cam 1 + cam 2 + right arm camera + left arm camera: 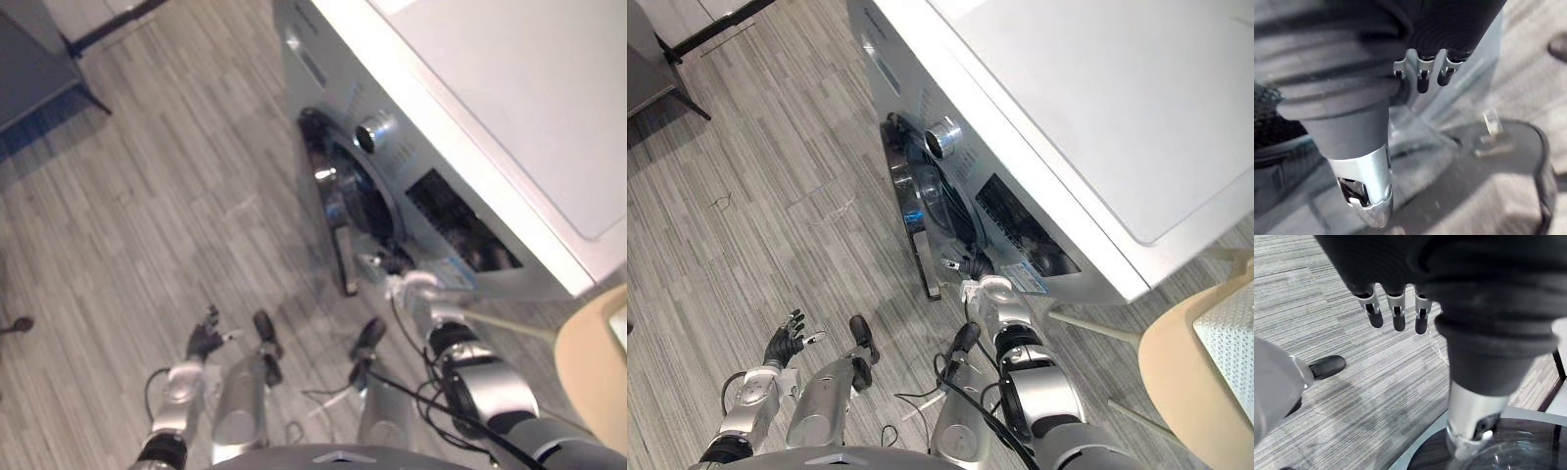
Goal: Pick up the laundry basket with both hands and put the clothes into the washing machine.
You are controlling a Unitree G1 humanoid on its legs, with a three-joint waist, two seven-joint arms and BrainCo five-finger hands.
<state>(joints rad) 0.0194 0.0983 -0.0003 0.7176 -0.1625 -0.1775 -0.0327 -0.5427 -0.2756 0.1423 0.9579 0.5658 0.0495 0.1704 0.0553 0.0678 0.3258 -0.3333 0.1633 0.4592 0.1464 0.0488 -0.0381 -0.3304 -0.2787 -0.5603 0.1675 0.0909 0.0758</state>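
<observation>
Silver-fronted, white-topped front-loading washing machine (1038,117) stands ahead and to my right on the grey wood-plank floor (745,196). Its round glass door with a dark rim (923,250) hangs open, seen nearly edge-on. Drum mouth (955,211) is dark; I cannot tell what lies inside.

My right hand (978,289) sits at the lower edge of that opening, just beside the door. Its fingers (1422,81) are straight and holding nothing, thumb straight. A dark netted patch (1268,122) shows at the edge of the right wrist view, too blurred to name.

My left hand (784,343) hangs low over the floor, well apart from the machine, fingers (1397,318) straight and slightly spread, holding nothing.

Pale beige rounded chair seat (1185,362) at far right, cut off by the frame.
</observation>
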